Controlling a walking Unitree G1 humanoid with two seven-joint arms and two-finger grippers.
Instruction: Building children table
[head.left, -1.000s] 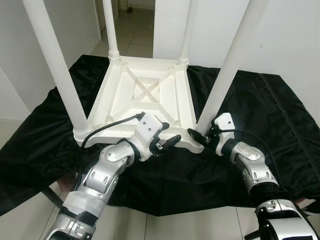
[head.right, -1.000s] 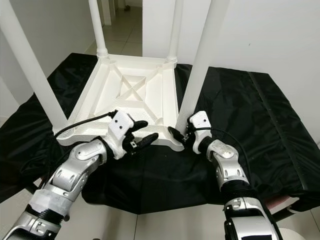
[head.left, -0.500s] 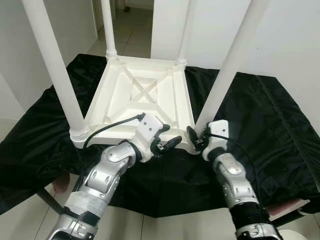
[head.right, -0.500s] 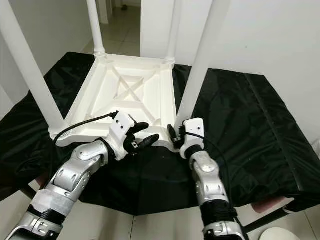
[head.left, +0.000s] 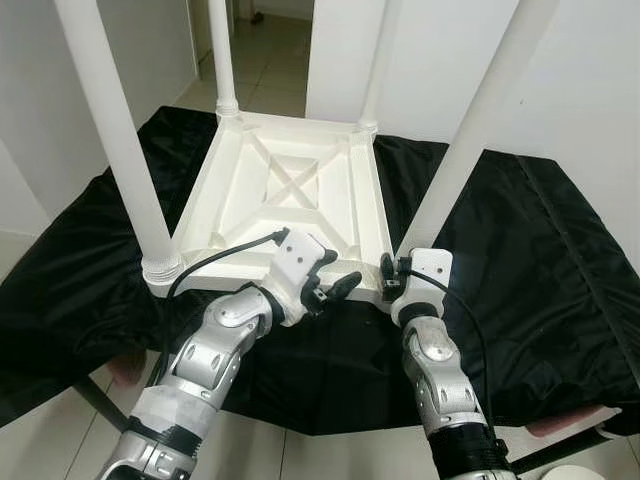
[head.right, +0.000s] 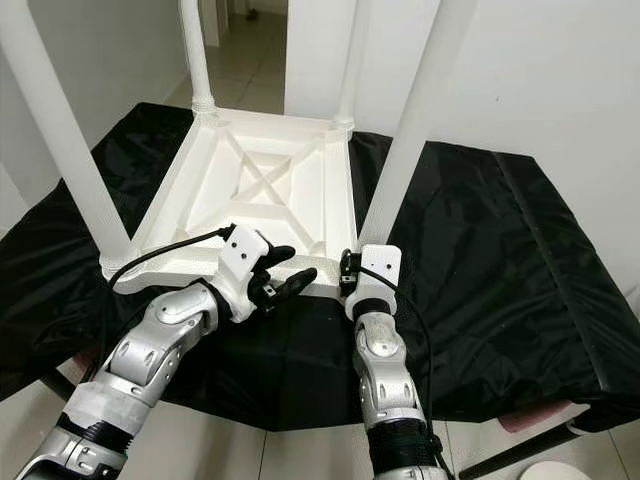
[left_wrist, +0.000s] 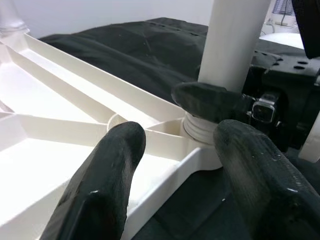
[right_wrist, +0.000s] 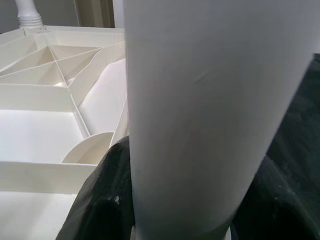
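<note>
A white children's table (head.left: 290, 190) lies upside down on a black cloth (head.left: 520, 250), with its legs standing up. My left gripper (head.left: 338, 275) is open at the table's near rim, one finger over the ribbed underside and one outside the rim (left_wrist: 165, 167). My right gripper (head.left: 393, 280) is at the foot of the near right leg (head.left: 470, 130). In the right wrist view that leg (right_wrist: 210, 100) sits tight between the two black fingers (right_wrist: 100, 200). The near left leg (head.left: 115, 130) stands by my left forearm.
The black cloth drapes over a low surface, with its edge close in front of me. Tiled floor and a doorway lie beyond the table, and white walls stand on both sides. Pink corners (head.left: 125, 368) stick out under the cloth.
My right forearm has swung inward and now comes at the leg from straight below, the gripper staying at the leg's foot. The left gripper holds its place at the rim.
</note>
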